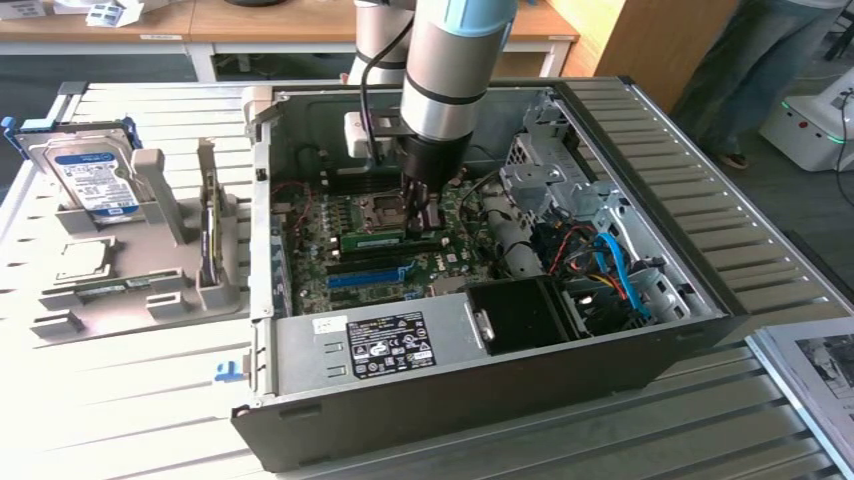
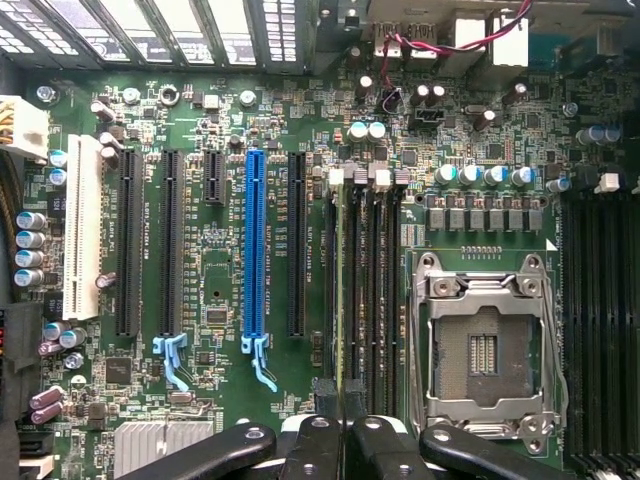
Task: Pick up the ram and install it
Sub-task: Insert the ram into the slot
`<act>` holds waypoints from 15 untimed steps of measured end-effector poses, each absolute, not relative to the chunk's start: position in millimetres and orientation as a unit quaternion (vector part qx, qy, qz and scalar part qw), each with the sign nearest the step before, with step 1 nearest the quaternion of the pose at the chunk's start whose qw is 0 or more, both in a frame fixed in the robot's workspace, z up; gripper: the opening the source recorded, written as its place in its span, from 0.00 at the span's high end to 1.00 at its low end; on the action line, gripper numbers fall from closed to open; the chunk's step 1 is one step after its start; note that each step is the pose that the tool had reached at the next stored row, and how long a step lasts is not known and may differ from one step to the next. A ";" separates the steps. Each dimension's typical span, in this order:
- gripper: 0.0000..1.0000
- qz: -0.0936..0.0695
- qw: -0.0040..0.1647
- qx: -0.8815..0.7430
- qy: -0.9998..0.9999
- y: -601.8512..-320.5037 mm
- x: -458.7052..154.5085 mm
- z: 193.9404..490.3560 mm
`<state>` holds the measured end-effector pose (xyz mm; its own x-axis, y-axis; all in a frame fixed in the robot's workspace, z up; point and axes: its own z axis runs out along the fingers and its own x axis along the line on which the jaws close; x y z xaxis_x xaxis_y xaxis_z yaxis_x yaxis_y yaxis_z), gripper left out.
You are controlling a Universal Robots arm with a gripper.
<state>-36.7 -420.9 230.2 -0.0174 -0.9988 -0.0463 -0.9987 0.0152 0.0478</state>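
The ram [image 2: 341, 280] stands on edge, pinched between the almost closed fingertips of the claw [image 2: 343, 405], directly over the black memory slots [image 2: 372, 290] beneath the claw. A bare processor socket [image 2: 485, 350] lies just to one side of the claw, a blue slot [image 2: 254, 240] farther off on the other.

Reaches down near vertical with the arm [image 1: 451, 70], points the gripper [image 1: 424, 208] straight down at its lower end, and pinches the black fingers [image 2: 322, 445] almost together (only a sliver of a gap) on the thin ram [image 2: 344, 300], held edge-on.
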 end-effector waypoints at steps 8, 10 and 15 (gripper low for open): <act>0.88 -0.033 0.000 0.701 -0.712 -420.9 -36.7 229.2; 0.88 -0.033 0.000 0.701 -0.712 -420.9 -36.7 228.8; 0.88 -0.033 0.000 0.703 -0.711 -420.9 -36.7 228.5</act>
<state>-36.7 -420.9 228.5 -0.0130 -0.9988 -0.0463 -0.9988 0.0107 0.0478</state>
